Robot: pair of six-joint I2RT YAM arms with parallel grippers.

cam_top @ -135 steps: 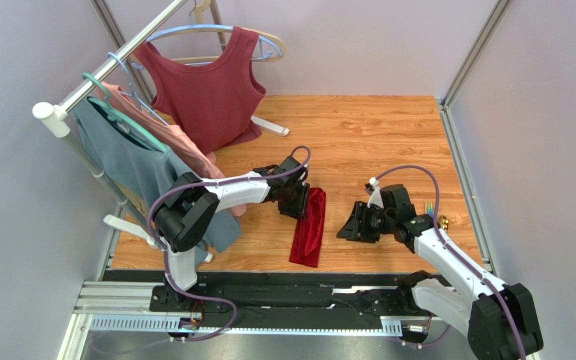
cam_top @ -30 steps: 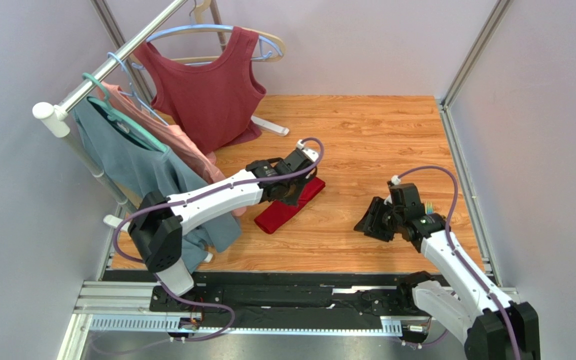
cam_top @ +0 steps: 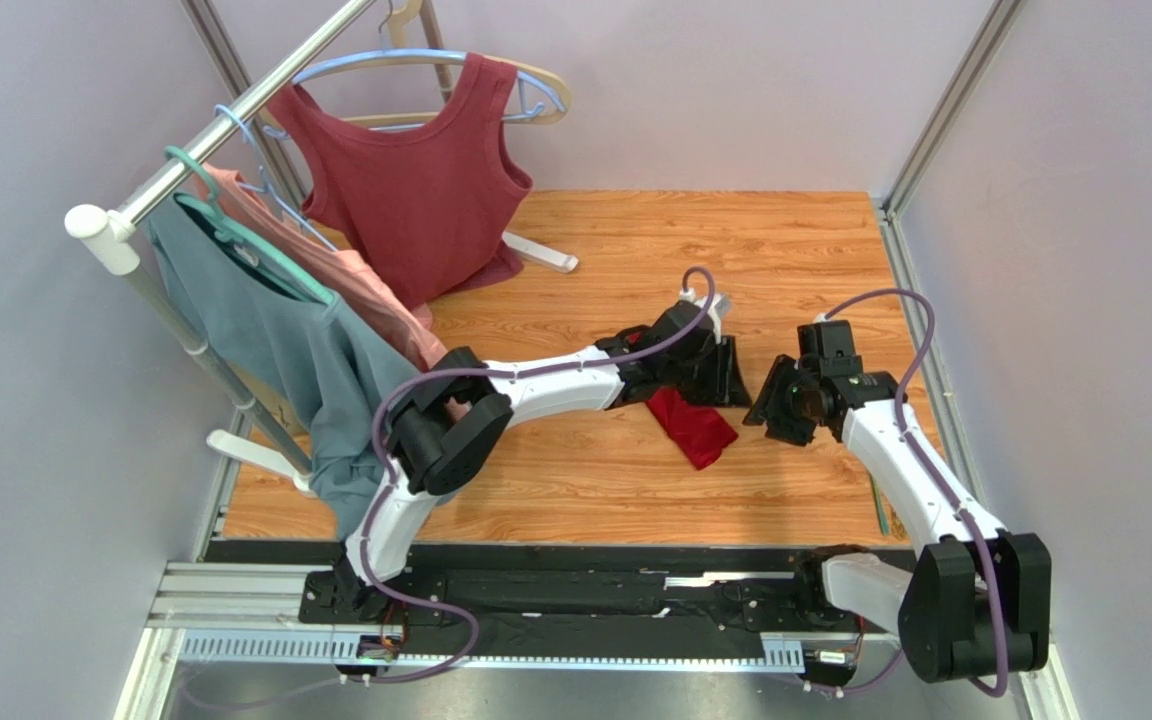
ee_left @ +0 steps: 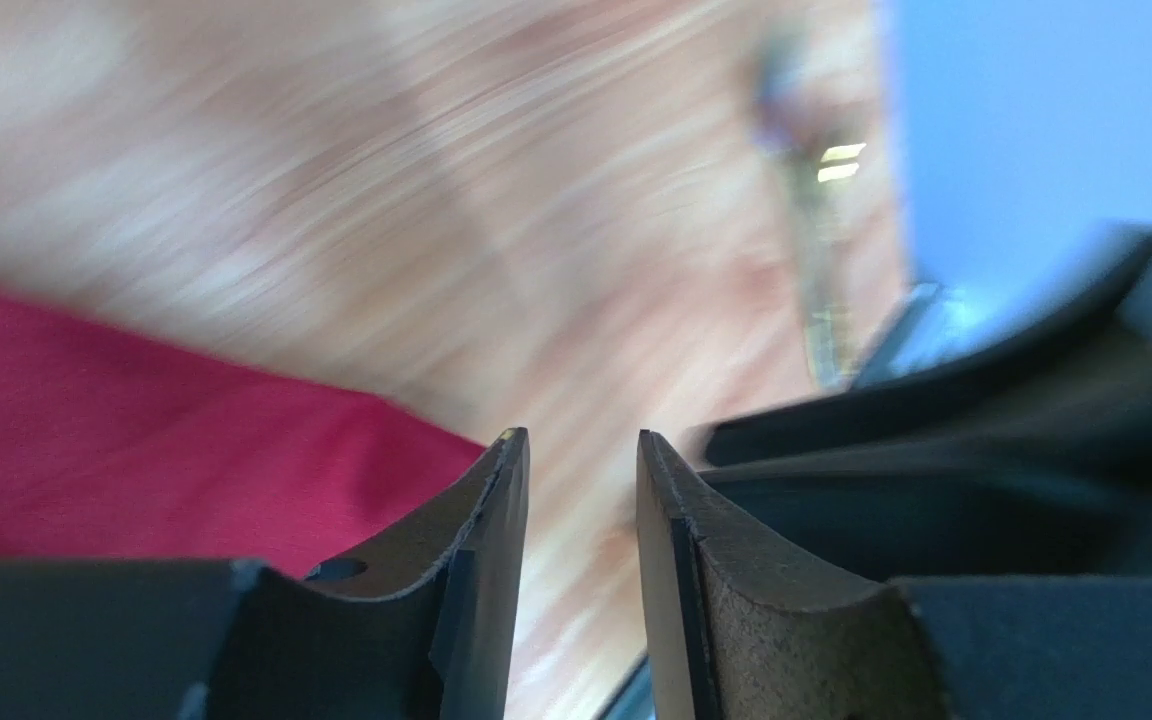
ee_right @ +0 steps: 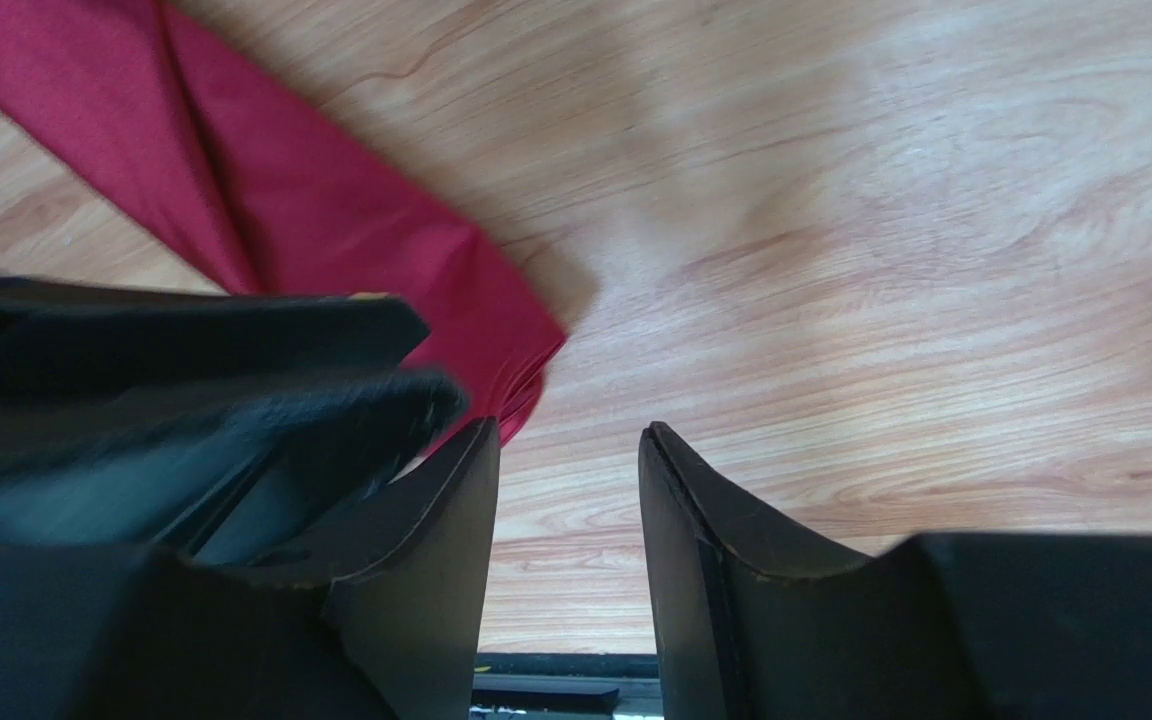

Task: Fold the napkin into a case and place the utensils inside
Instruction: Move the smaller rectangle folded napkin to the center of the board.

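Top external view: the crimson napkin [cam_top: 692, 425] lies in a long, flat strip on the wooden table [cam_top: 778, 255]. It sits just below the left gripper [cam_top: 728, 372] and just beside the right gripper [cam_top: 767, 408]. Left wrist view shows that gripper's jaws a narrow gap apart with nothing between them, the cloth beside one finger. Right gripper likewise has its jaws parted and empty, a cloth corner by one finger. A blurred gold streak near the wall may be the utensils [ee_left: 826, 248]. There's bare wood on the far and near sides. The right wall is close, and the clothes rack [cam_top: 177, 165] is well off to the left. A second ago the cloth lay left of centre under the left gripper; now it's further right, and the grippers have drawn together.
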